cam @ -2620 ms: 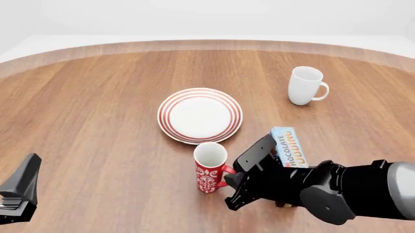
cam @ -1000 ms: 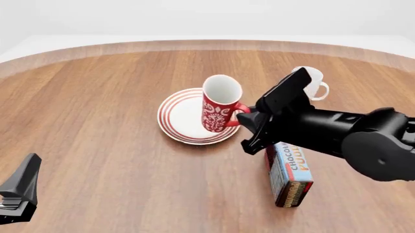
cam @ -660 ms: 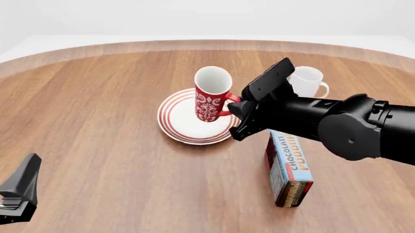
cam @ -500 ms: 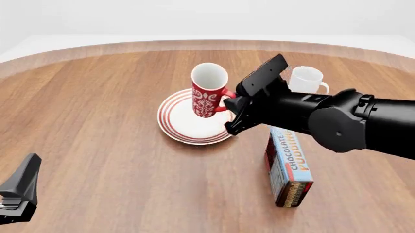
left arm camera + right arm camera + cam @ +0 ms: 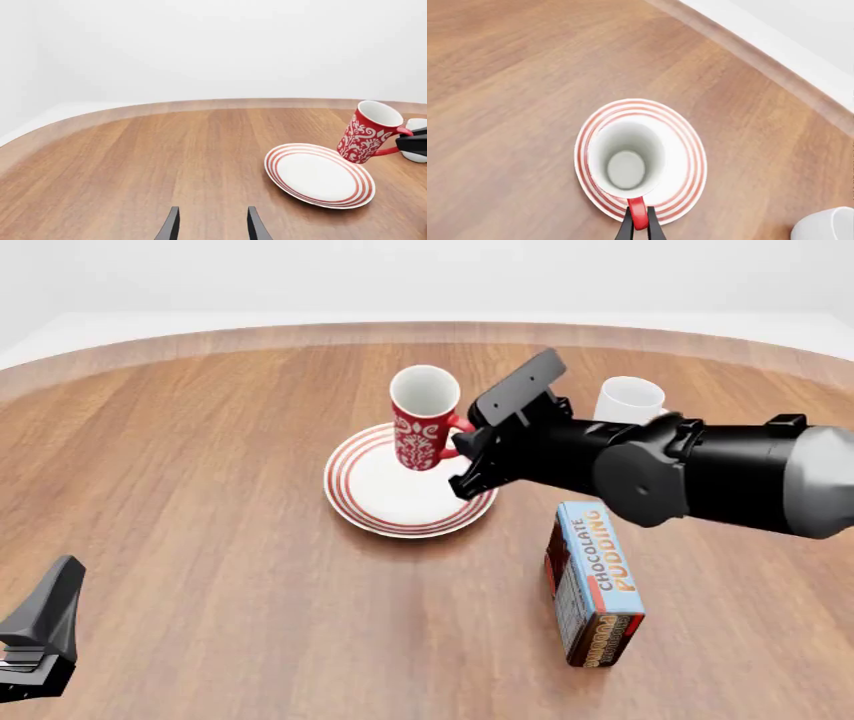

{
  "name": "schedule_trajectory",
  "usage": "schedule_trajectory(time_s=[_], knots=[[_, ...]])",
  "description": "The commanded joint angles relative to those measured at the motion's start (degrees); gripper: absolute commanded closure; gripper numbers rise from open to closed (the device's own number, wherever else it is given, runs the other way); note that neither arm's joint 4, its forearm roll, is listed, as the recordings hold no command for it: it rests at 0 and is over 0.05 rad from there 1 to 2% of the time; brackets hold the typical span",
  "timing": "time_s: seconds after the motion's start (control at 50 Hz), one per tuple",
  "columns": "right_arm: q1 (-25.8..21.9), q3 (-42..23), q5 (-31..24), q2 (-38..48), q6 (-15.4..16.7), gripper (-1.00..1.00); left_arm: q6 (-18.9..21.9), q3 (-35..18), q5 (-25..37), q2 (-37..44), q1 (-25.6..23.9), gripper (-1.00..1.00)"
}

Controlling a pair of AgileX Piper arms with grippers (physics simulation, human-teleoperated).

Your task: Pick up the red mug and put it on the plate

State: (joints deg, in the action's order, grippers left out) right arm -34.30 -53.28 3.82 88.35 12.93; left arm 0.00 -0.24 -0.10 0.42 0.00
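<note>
The red mug [image 5: 422, 430] with a white pattern hangs tilted over the far part of the plate [image 5: 380, 502], which has red rings on its rim. My right gripper [image 5: 463, 436] is shut on the mug's red handle [image 5: 636, 214]. In the right wrist view I look down into the mug's white inside [image 5: 626, 161], with the plate [image 5: 688, 175] under it. In the left wrist view the mug [image 5: 368, 133] is held above the plate [image 5: 319, 175]. My left gripper [image 5: 210, 231] is open and empty, low at the near left [image 5: 34, 640].
A plain white mug [image 5: 627, 400] stands at the back right, partly behind my right arm; it shows in the right wrist view [image 5: 826, 225]. A blue chocolate pudding box [image 5: 595, 582] stands to the near right of the plate. The table's far edge [image 5: 427, 332] curves behind.
My right gripper lifted the red mug from the table near the pudding box and carried it back and left over the plate. The left arm has not moved.
</note>
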Motion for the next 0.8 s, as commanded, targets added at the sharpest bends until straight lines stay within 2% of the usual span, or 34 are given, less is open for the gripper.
schedule_trajectory(time_s=[0.02,0.8], knots=[[1.5,-2.3,1.4,3.4,0.0,1.0,0.0,0.0,0.0,0.0,0.0,-1.0],[3.0,-8.6,3.7,13.9,0.5,1.0,0.0,0.0,0.0,0.0,0.0,-1.0]])
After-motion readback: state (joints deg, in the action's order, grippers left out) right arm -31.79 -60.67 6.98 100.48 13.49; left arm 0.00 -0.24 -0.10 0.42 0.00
